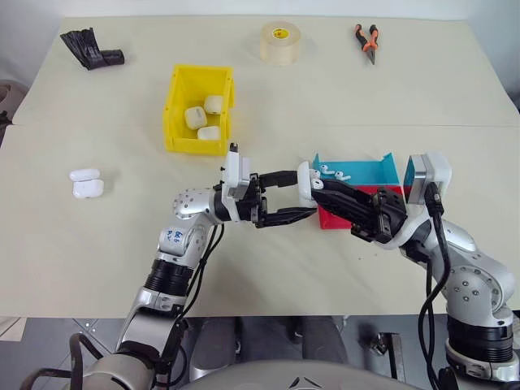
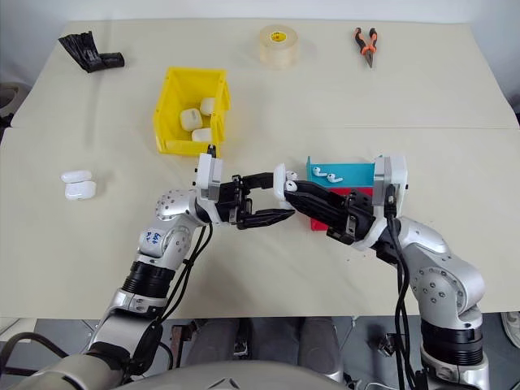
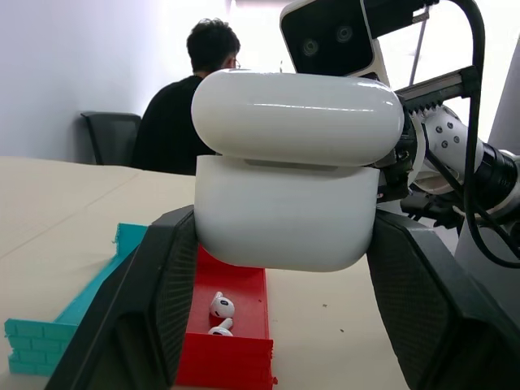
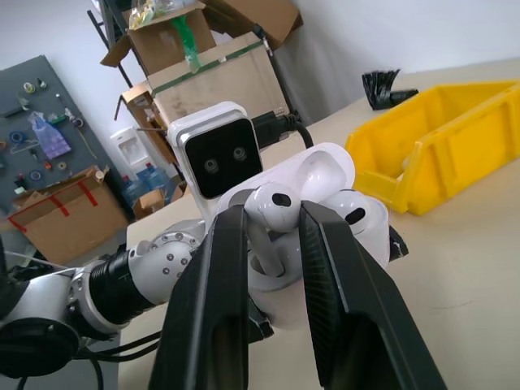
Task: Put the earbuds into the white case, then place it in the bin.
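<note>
Grippers meet just left of the red tray point(image 1: 337, 218), which we take as our landmark. Our left gripper point(image 1: 302, 195) has its two black fingers clamped on the white case point(image 3: 286, 211); in the left wrist view the case sits squarely between the pads with its lid lifted a little off the body. Our right gripper point(image 4: 272, 223) reaches in from the tray's side and pinches one earbud point(image 4: 270, 203) by its head between its fingers, the bud's stem pointing into the open case, beside a second bud point(image 4: 356, 213) that seems already seated, though we cannot be sure it is fully down. Case and grippers hang above the table point(image 1: 97, 260), on the tray's left.

Inside the red tray lie two more earbuds point(image 3: 218, 313). Touching its far side is the blue tray point(image 1: 357, 171), with a few earbuds point(image 1: 331, 172) in it. Well left of the trays, one open white case rests on the table. Beyond and left of the red tray stands the yellow bin point(image 1: 199, 110), holding three white cases point(image 1: 203, 118). Farther still sit a tape roll point(image 1: 280, 42), orange-handled pliers point(image 1: 367, 41) and a black crumpled item point(image 1: 93, 50).
</note>
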`<action>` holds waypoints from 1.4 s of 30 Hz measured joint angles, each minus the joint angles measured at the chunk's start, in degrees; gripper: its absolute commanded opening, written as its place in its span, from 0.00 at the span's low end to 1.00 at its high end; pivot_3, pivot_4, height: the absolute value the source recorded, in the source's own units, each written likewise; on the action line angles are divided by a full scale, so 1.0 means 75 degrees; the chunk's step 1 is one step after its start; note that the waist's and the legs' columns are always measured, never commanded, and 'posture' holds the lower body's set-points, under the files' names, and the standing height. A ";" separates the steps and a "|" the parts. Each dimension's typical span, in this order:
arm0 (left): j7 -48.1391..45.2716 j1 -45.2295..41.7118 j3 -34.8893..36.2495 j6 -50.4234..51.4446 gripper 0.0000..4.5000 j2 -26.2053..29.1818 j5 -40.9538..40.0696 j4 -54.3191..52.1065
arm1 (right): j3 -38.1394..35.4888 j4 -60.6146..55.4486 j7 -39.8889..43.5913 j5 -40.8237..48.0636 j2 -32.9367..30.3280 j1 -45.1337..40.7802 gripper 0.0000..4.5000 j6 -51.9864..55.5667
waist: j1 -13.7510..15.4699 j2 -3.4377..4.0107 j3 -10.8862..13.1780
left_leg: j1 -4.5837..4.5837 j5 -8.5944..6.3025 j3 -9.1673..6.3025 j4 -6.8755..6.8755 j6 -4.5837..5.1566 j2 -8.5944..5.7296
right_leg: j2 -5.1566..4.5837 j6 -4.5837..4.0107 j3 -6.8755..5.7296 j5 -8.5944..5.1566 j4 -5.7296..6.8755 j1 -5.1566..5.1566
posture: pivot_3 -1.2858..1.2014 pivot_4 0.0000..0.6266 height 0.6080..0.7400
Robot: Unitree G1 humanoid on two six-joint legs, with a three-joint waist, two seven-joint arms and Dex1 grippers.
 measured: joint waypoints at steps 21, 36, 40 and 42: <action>0.0071 -0.0090 -0.0086 -0.0617 0.62 0.1340 0.1232 -0.0019 | -0.0656 0.1502 0.1286 -0.1530 -0.2012 0.0245 0.57 -0.0870 | 0.0157 -0.0001 0.0001 | 0.0002 -0.0002 0.0009 0.0000 0.0003 0.0000 | 0.0000 0.0000 0.0002 0.0000 -0.0003 0.0000 | 0.52 0.24 1.00; 0.0445 -0.0787 -0.1056 -0.0312 0.62 0.1554 0.2471 -0.0060 | 0.0733 0.0566 0.1454 -0.1954 -0.1859 -0.1528 0.01 -0.0726 | 0.0152 -0.0003 0.0002 | 0.0000 -0.0001 0.0005 0.0003 0.0002 0.0001 | 0.0001 0.0000 0.0000 0.0000 0.0000 -0.0001 | 0.52 0.24 1.00; 0.0491 -0.0800 -0.1195 -0.0258 0.62 0.1478 0.2533 -0.0060 | 0.1258 0.0400 0.1064 -0.2061 -0.1581 -0.1981 0.01 -0.0426 | 0.0162 -0.0004 0.0002 | -0.0003 -0.0001 0.0003 0.0005 0.0003 0.0000 | 0.0000 0.0000 -0.0002 0.0000 -0.0001 0.0000 | 0.52 0.24 1.00; 0.0507 -0.0803 -0.1220 -0.0255 0.62 0.1417 0.2540 -0.0060 | 0.1463 0.0411 0.0997 -0.2206 -0.1532 -0.2078 0.01 -0.0364 | 0.0163 -0.0004 0.0002 | -0.0003 -0.0001 0.0003 0.0004 0.0002 0.0000 | 0.0000 0.0000 -0.0002 0.0000 -0.0001 -0.0001 | 0.52 0.24 1.00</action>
